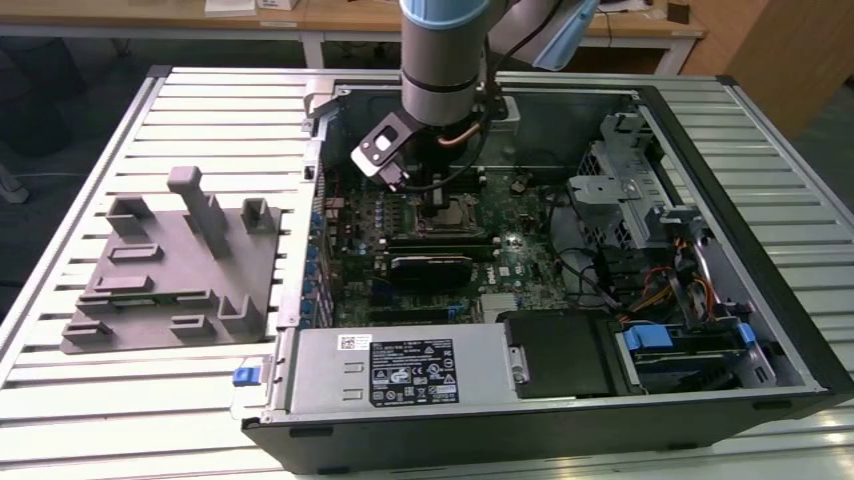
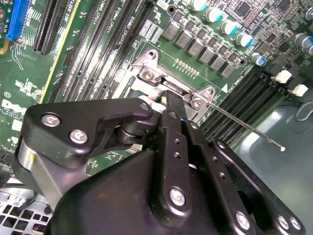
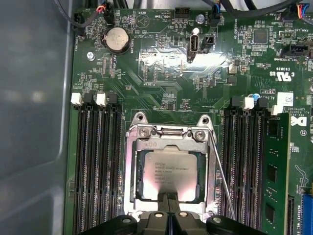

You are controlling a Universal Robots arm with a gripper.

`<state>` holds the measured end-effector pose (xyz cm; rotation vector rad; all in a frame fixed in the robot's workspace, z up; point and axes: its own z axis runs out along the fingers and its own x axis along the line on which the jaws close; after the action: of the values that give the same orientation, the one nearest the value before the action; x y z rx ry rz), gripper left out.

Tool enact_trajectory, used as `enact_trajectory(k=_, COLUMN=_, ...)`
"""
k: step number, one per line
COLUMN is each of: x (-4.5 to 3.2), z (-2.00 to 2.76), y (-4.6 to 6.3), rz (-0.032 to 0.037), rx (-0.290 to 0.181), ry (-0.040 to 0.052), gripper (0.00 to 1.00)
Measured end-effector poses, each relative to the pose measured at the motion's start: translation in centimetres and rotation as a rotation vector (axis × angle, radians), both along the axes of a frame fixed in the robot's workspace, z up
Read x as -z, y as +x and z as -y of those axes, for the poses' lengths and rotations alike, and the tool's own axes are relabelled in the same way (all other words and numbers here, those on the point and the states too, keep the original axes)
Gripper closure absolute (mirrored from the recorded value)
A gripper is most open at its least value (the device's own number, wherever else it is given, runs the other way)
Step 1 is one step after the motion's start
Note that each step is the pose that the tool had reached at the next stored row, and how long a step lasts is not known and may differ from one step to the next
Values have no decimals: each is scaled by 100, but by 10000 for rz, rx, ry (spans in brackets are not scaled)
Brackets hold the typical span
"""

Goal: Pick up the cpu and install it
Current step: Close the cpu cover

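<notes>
The cpu (image 3: 166,171), a pale silver square chip, lies flat inside the open metal-framed socket (image 3: 131,166) on the green motherboard. In the first wrist view my gripper (image 3: 171,199) is shut, its two black fingers pressed together with the tips at the chip's near edge. The second wrist view shows the same black fingers (image 2: 172,105) meeting at the socket frame (image 2: 149,73), hiding the chip. In the exterior view the arm reaches down into the computer case, with the gripper (image 1: 434,195) over the socket area (image 1: 451,215).
The socket's thin wire lever (image 3: 221,181) stands unlatched beside it. Memory slots flank the socket, one holding a green module (image 3: 274,166). A grey plastic tray with posts (image 1: 174,270) sits at the exterior view's left. Case walls (image 1: 747,150), a power supply (image 1: 400,370) and drive cages hem in the board.
</notes>
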<state>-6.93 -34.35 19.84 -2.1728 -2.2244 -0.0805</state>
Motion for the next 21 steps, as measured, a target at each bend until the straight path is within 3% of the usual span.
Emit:
enact_trajectory(k=7, x=-144, z=1, y=0, rz=-5, rx=-1, ry=-1, gripper=89)
enact_trajectory(k=21, x=-145, z=1, y=135, rz=-5, rx=0, ry=1, gripper=89)
